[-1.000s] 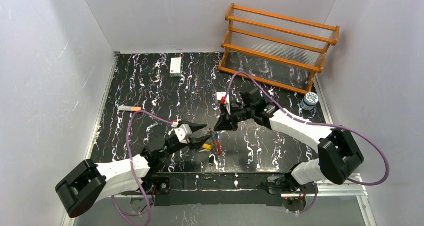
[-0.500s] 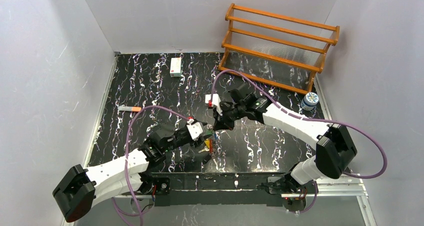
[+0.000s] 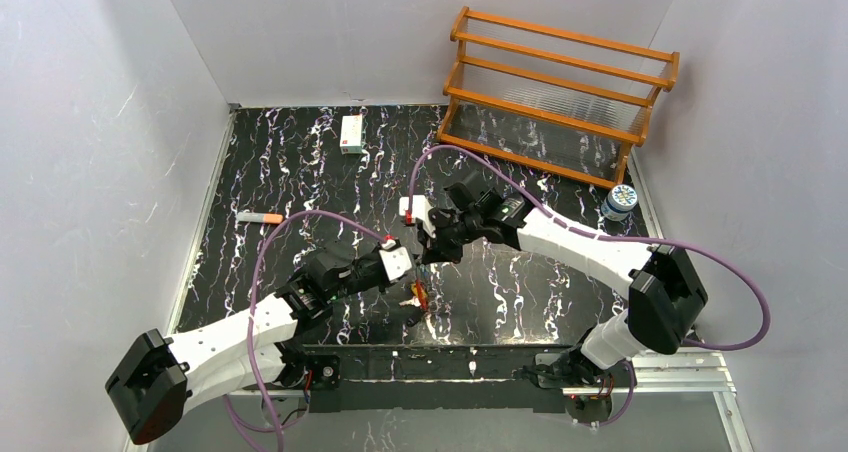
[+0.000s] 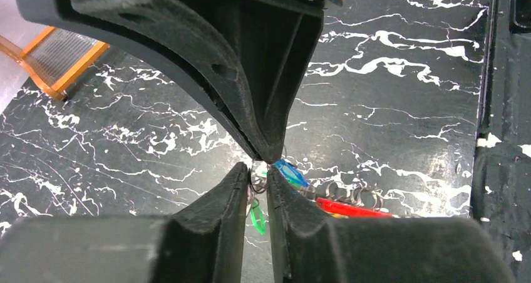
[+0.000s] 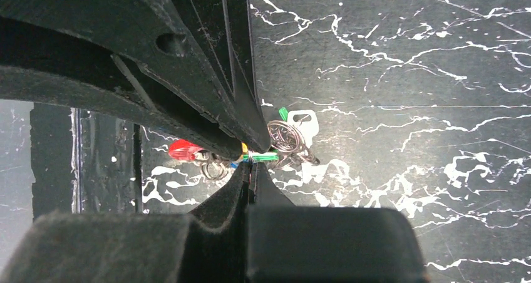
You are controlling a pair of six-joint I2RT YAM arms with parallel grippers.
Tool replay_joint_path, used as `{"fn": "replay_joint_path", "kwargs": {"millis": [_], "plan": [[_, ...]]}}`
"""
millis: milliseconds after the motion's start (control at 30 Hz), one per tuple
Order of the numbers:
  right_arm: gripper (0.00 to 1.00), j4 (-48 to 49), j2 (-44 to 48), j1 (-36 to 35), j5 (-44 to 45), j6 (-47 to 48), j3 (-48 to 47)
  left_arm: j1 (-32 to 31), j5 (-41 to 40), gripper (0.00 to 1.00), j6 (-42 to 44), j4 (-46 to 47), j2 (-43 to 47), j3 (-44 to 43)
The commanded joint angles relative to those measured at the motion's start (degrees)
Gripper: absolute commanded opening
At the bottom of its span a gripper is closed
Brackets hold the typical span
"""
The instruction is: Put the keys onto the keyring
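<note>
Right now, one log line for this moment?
left pincer: narrow gap over green key, grip unclear | right pincer: shut on keyring | blue key: beside the tips

I see the green key point(image 4: 257, 216) half-hidden by left fingers point(image 4: 213, 226); from above the keyring point(image 3: 419, 296) is too small

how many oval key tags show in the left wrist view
2: blue tag up-left of the red segment, green tag just below the blue one. More may be hidden.
</note>
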State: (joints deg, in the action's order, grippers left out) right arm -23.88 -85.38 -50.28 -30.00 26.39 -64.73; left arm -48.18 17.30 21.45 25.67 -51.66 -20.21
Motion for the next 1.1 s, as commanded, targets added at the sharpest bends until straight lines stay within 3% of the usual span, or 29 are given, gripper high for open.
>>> {"fn": "replay_joint_path", "kwargs": {"millis": [0,167,367,500,600,833,1067], "plan": [[0.01,-3.63,-0.99,-0.85,0.82,0.32,-0.92,-0.26,0.52,0.12,1.12,-3.85,0.13,-1.32],[0.01,-3.22,-0.84,-0.95,0.76,0.33,-0.92,-0.28,0.69,0.00,1.38,-4.11,-0.55,-1.54],[0.01,-0.20,0.20,-0.95,0.21,-0.79,0.58,-0.24,0.48,0.00,1.58,-4.93,-1.27,-1.99],[0.29,4.36,2.23,-0.74,1.08,-2.47,3.36,-0.27,-0.99,0.00,0.76,-4.01,0.07,-1.14],[0.40,7.78,4.04,-0.12,0.80,-4.65,5.55,-0.24,-2.53,0.00,-1.23,-0.80,1.70,0.89],[0.49,13.26,6.69,2.81,-3.67,-10.07,9.17,-0.25,-7.10,0.00,-8.20,9.14,4.53,5.78],[0.55,21.67,9.08,6.76,-10.46,-16.01,13.15,-0.25,-7.72,0.00,-16.11,27.42,4.37,12.24]]}}
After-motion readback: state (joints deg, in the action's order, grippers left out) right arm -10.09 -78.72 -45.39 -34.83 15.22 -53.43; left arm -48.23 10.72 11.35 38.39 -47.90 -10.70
